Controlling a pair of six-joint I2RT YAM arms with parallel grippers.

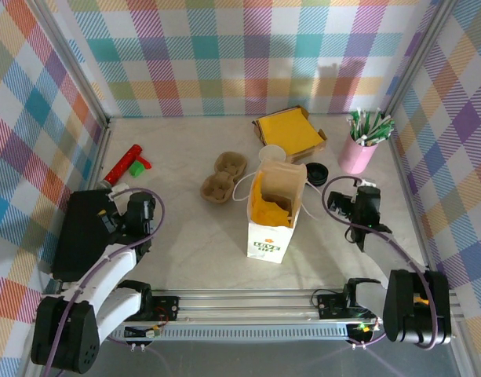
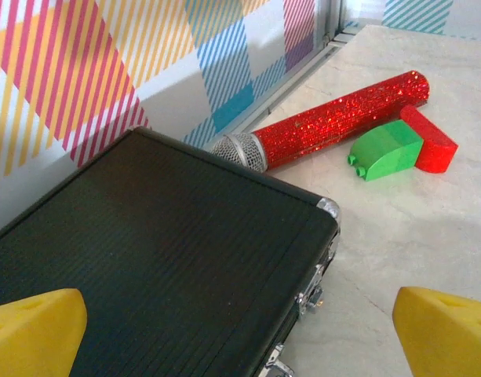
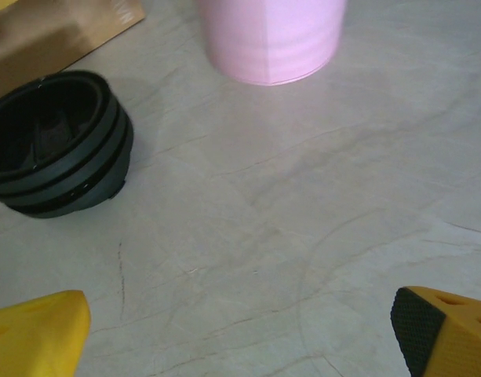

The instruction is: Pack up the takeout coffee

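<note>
Both spread wide and empty, left hand (image 2: 240, 334) by black case (image 2: 146, 251), right hand (image 3: 240, 336) near black lids (image 3: 56, 141)

My left arm (image 1: 114, 302) has a white link between black joints; my right arm (image 1: 413, 310) has one too. Lilac cables (image 1: 162, 212) run along both. My fingertips (image 2: 32, 330) are yellow wedges.

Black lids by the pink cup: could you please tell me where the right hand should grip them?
Likely the top rim of the black lids, one finger inside and one outside, coming straight down: the stack lies flat, hollow side up, so its round rim faces upward.
</note>
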